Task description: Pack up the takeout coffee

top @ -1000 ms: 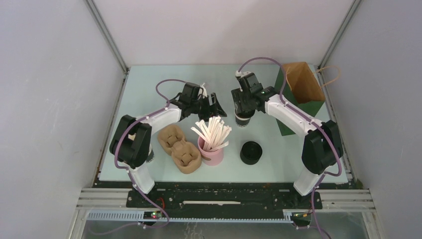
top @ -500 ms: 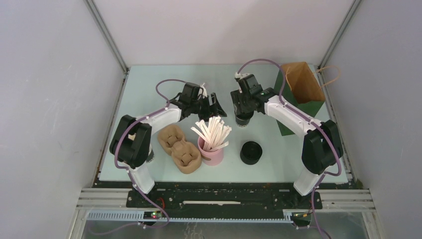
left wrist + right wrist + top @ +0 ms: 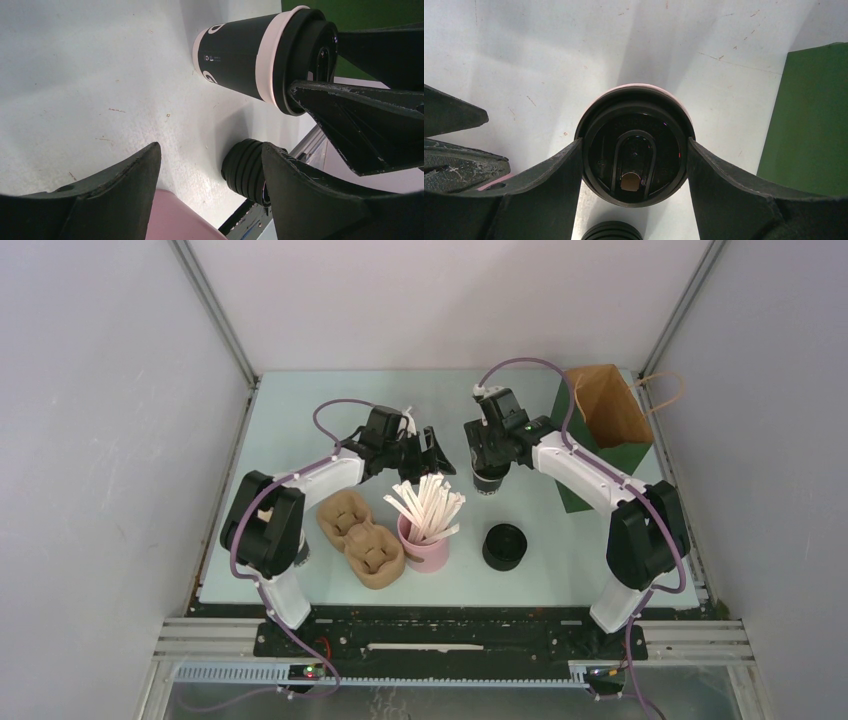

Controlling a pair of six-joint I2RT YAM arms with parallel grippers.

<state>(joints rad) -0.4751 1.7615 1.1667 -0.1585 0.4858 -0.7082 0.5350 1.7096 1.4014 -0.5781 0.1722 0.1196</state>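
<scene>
Takeout coffee: black cup with black lid, upright on the table, just right of centre in the overhead view.
Right pincer: clenched on the coffee; its own camera looks straight down on the lid, with one finger pressed against the lid's left edge and the other against its right edge.
Left pincer: released and holding nothing, just left of the coffee and apart from it.
Overhead view only: a paper bag, green outside and brown inside, stands open at upper right; a brown pulp cup carrier lies lower left of centre; a pink straw holder full of pale straws stands beside the carrier.
Left wrist view only: the cup's side, with white print, a pale band under the lid, and the right pincer's dark fingers at the lid.
Right wrist view only: the lid's top and its sip opening; whether the cup's base touches the table cannot be told here.
Lid stack: squat, black and ribbed, below the coffee in the overhead view and well apart from it; only partly seen in both wrist views.
</scene>
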